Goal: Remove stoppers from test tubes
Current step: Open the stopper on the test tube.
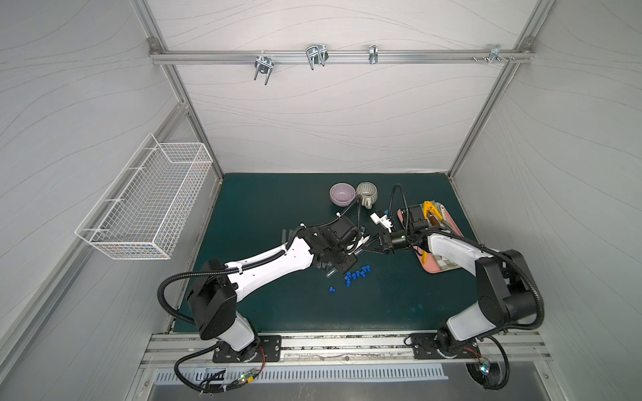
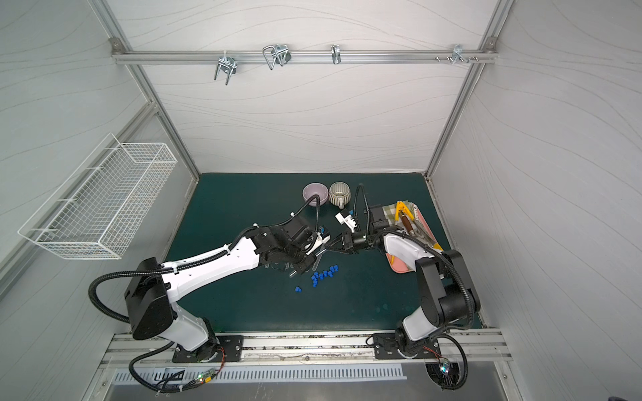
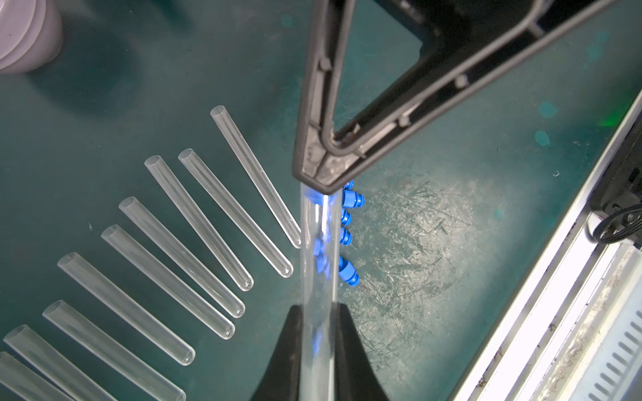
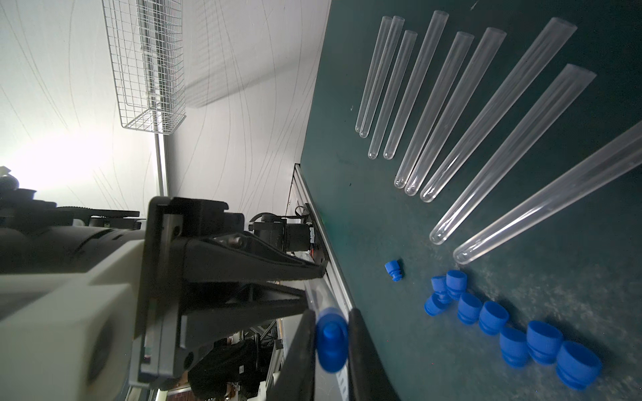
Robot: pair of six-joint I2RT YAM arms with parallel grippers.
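Two grippers, one tube [image 3: 318, 277], held near the pile of loose stoppers [image 1: 355, 276].
The left gripper [image 3: 318, 309] was clamped tight around the clear tube; the right gripper [image 4: 331, 314] was pinched closed on the blue stopper [image 4: 331, 343] at its end. Empty tubes [image 3: 238, 213] lay fanned beside that pile.

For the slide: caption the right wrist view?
Right gripper pinches the bright blue plastic stopper of a clear thin tube held by the left gripper.
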